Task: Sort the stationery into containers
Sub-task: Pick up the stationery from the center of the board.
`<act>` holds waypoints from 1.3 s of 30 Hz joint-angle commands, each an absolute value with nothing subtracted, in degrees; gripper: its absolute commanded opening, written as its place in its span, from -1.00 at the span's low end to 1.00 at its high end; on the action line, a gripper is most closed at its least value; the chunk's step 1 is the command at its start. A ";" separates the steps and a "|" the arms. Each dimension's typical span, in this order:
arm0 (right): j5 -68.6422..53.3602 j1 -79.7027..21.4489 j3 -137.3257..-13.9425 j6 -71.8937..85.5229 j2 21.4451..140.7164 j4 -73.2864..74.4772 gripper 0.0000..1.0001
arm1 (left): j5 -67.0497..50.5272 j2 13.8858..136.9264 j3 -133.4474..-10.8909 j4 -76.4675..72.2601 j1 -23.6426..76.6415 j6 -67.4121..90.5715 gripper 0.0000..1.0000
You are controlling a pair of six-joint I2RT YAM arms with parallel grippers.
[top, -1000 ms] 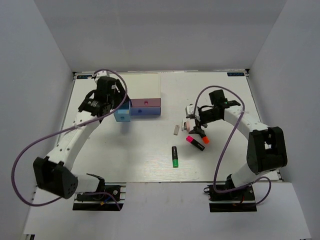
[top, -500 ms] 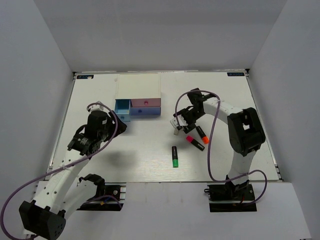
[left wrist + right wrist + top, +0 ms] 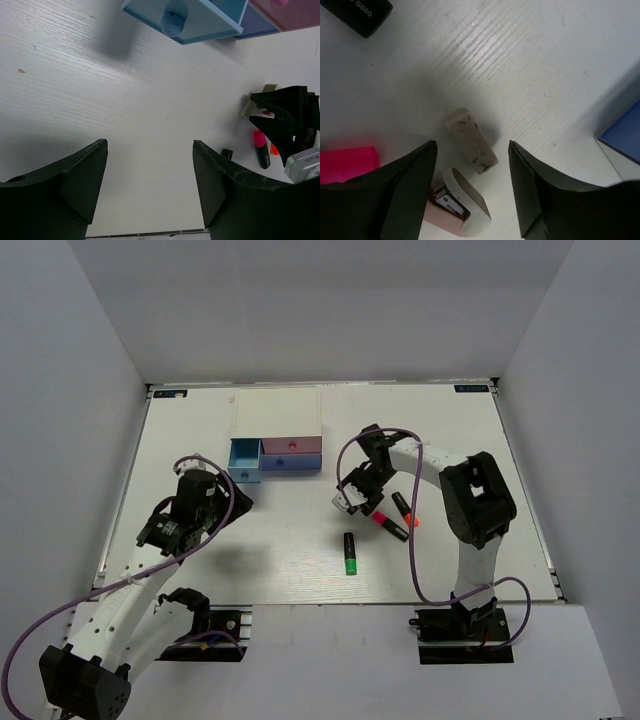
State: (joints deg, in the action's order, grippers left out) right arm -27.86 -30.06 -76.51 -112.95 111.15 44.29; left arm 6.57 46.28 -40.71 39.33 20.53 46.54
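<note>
My right gripper (image 3: 470, 162), jaws apart, straddled the tan eraser (image 3: 470, 140) (pink sharpener (image 3: 462, 205) just beside); closing might snag both. My left gripper (image 3: 150, 150) gaped empty.

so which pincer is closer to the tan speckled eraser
Right. The right pincer hovers directly over the tan eraser, fingers apart on either side of it. The left pincer is far off to the left, by the light blue drawer.
</note>
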 commanded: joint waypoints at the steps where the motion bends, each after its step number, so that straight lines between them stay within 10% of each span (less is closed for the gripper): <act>1: -27.07 -31.46 -78.57 -115.58 112.85 46.23 0.25 | 6.59 45.26 -40.43 40.07 20.65 47.63 0.57; 21: -30.29 -33.40 -89.03 -108.20 119.54 66.79 -0.75 | 6.59 43.68 -39.20 40.61 20.13 49.39 0.59; 39: -46.76 -40.51 -110.30 -53.38 108.89 37.46 -0.77 | 5.98 46.05 -33.40 34.20 20.13 54.67 0.57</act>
